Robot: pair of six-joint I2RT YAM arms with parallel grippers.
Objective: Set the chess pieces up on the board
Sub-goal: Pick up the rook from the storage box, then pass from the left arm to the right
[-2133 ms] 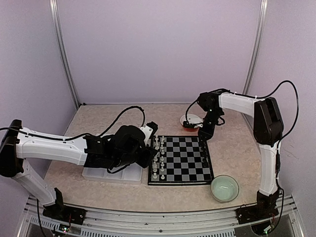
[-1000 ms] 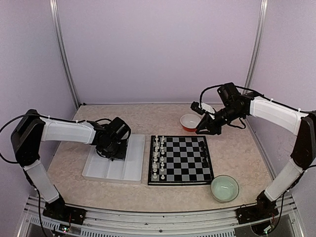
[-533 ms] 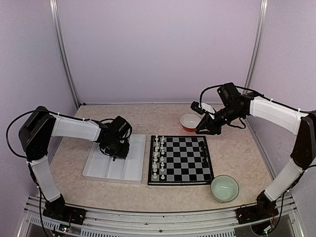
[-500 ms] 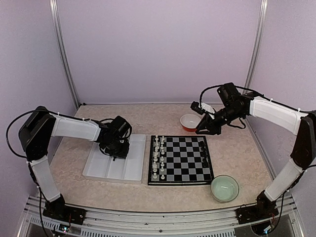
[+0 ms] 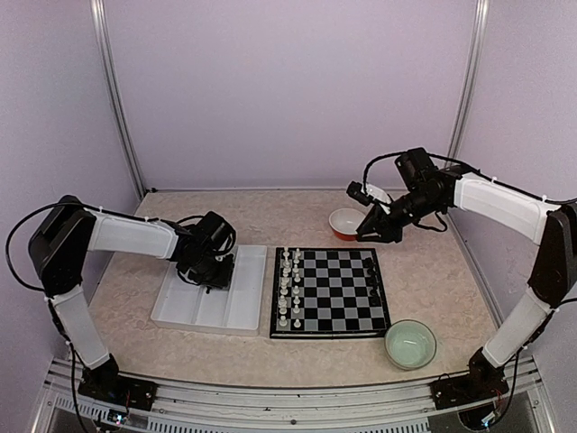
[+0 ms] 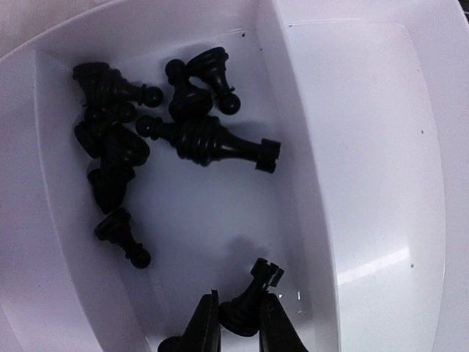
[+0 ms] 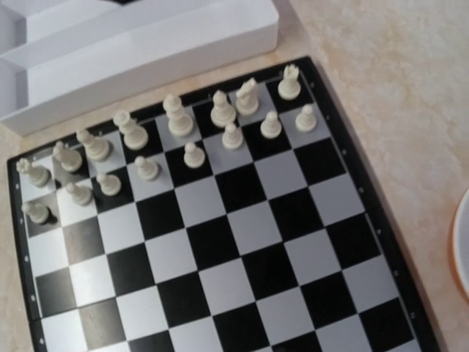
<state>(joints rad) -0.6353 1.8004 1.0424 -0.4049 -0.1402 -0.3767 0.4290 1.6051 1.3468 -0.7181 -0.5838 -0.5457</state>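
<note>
Rook (image 6: 245, 312), black, sits pinched at its base in my left claw (image 6: 240, 296), low in the wrist frame, inside a white tray (image 6: 366, 147) compartment with other black pieces (image 6: 192, 136) upper left. My right claw (image 5: 364, 232) hovers by the board (image 5: 338, 289), at its upper right corner; I cannot tell its opening.

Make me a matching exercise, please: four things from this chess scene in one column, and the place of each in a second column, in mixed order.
Things
1. white pieces
2. loose black pieces
3. green bowl
4. orange bowl

Places
A. on the table by the board's near right corner
B. lying in a compartment of the white tray
C. on the table past the board's far right corner
D. standing on the board, along its left side

Pairs: 1-D, 2-B, 3-A, 4-C.
</note>
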